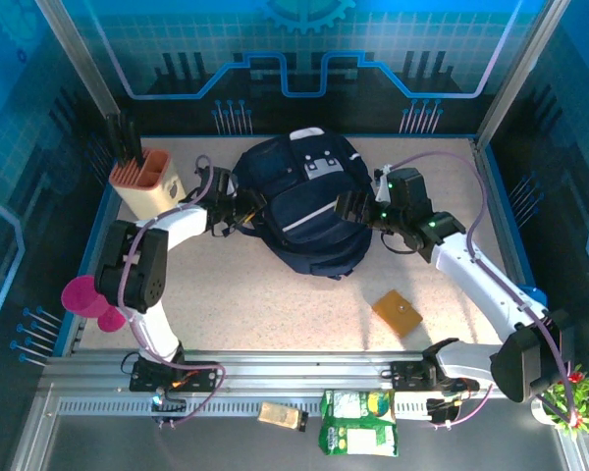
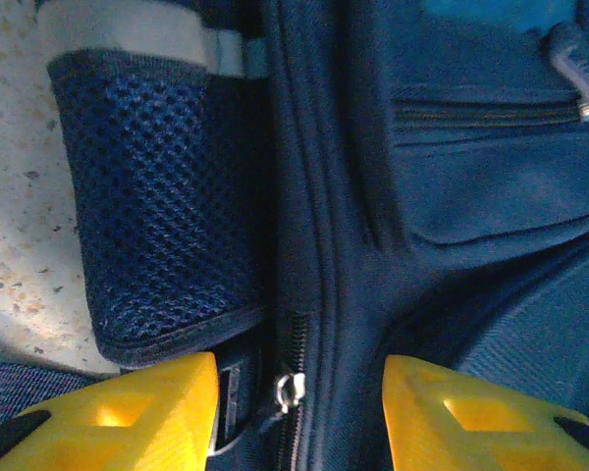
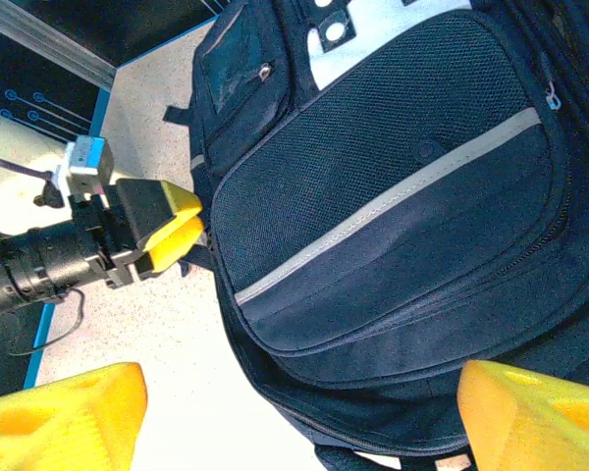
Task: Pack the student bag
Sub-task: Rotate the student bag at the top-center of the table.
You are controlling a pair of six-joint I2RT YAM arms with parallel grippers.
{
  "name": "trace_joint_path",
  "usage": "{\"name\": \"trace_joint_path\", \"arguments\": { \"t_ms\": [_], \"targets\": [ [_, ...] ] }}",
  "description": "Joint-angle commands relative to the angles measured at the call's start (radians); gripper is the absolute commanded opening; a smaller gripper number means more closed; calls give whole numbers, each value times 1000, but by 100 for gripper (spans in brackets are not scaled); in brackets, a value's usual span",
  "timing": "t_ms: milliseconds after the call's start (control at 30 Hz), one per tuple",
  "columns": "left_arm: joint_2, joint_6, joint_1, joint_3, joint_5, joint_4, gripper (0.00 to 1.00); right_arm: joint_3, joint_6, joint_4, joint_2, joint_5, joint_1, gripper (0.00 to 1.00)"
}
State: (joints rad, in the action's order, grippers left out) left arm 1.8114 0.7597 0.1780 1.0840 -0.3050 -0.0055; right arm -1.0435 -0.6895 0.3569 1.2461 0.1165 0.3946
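- The student bag point(image 1: 299, 211) lies flat, front face up, mid-bench toward the far edge. Both arms can reach it there, one on each flank.
- The left end effector point(image 3: 191, 221) is at the bag's left side, just beside the mesh side pocket point(image 2: 162, 196).
- Its fingers are partly apart, straddling the zip seam. The metal zipper pull point(image 2: 290, 390) sits in the gap, and I see no clamp on it.
- I read that as lining up to pinch the pull, since the compartment has to open before anything goes in.
- The zip point(image 2: 296, 343) looks closed along the stretch I can see.
- The right end effector point(image 3: 299, 373) is over the bag's right flank, spread wide and holding nothing.
- It's probably placed to pin or brace the fabric so the bag doesn't drag when the zip gets tugged.
- The front pocket with the grey stripe point(image 3: 393, 196) looks shut too.
- A tan pouch point(image 1: 397, 312) lies on the bench point(image 1: 275, 304), right of centre and nearer me, well apart from the bag. It's a likely item to pack.
- Green packets point(image 1: 358, 422) and a small beige pack point(image 1: 282, 416) sit at the near edge by the rail.
- A pen holder point(image 1: 147, 182) stands in the far left corner, apart from the bag.
- Packing hasn't started, as no compartment is open.
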Motion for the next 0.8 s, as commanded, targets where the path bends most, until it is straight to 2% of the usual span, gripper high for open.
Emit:
{"name": "trace_joint_path", "arguments": {
  "t_ms": [0,200,533,633,767],
  "targets": [
    [20,-38,-3,19,-44,70,48,19,-18,-31,2,17,16,83],
    [74,-93,-4,48,-125,98,44,22,-22,-34,14,26,16,83],
    [140,-116,-9,115,-149,41,36,61,-42,-38,14,26,18,83],
    [142,-103,-12,117,-162,50,30,85,-53,-43,20,20,17,83],
    [133,-92,-17,114,-175,58,16,108,-74,-61,45,23,15,83]
  ]
}}
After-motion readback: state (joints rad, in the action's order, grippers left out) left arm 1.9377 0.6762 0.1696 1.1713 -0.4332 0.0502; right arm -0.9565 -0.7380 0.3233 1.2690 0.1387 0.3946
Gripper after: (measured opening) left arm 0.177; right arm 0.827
